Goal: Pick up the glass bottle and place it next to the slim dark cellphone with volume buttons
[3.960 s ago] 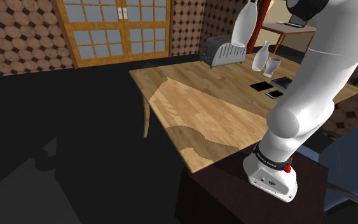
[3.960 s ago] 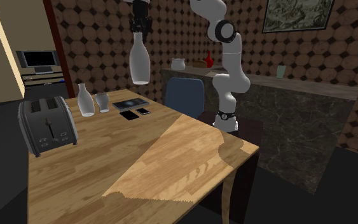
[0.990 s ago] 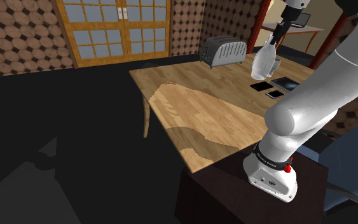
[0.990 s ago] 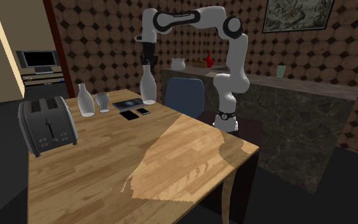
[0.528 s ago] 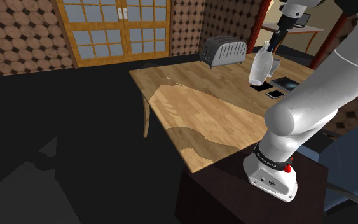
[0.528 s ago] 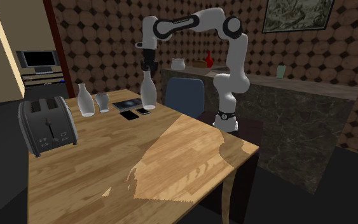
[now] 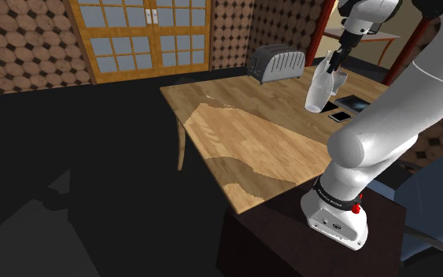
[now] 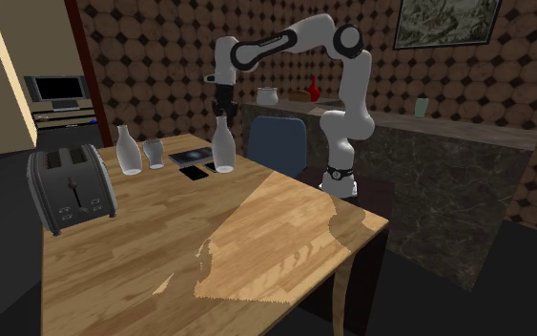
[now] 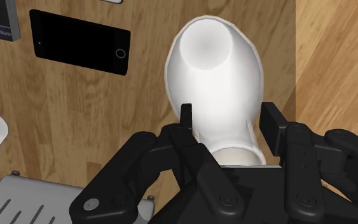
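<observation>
My gripper is shut on the neck of a whitish glass bottle, which hangs upright with its base at or just above the wooden table. In the wrist view the fingers clasp the bottle on both sides of its neck. A slim black cellphone lies flat a short way beside the bottle. In the shoulder view the gripper holds the bottle just in front of the phones. The black phone lies at the bottle's left in the second exterior view.
A second bottle and a glass stand behind the phones, with a tablet-like slab nearby. A grey toaster sits at the table's end. A blue chair stands by the arm's stand.
The gripper has come down with the bottle, from high above the table to the tabletop beside the phones, shifting toward the table's edge by the blue chair.
</observation>
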Robot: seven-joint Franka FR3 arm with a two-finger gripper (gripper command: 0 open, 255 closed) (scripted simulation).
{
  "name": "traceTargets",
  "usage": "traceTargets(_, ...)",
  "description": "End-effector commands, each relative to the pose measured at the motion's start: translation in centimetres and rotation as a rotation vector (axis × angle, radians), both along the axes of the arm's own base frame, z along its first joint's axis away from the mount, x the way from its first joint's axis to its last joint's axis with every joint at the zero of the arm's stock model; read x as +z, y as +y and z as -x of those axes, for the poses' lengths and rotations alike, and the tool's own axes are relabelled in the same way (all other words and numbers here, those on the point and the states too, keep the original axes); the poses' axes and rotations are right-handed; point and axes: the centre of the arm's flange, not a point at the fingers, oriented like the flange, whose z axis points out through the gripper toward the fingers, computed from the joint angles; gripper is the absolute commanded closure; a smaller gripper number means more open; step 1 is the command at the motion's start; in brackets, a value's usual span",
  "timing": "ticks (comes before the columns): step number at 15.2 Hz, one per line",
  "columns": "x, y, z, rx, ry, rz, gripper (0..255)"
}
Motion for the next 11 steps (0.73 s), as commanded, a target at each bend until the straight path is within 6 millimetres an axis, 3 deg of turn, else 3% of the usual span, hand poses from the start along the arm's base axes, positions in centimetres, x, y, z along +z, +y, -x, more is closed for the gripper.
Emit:
traceTargets(1,-1.0,0.0,-0.1,0.000,-0.001,0.001,255)
traceTargets(11,-6.0,0.0,-0.1,0.000,-0.001,0.001,255)
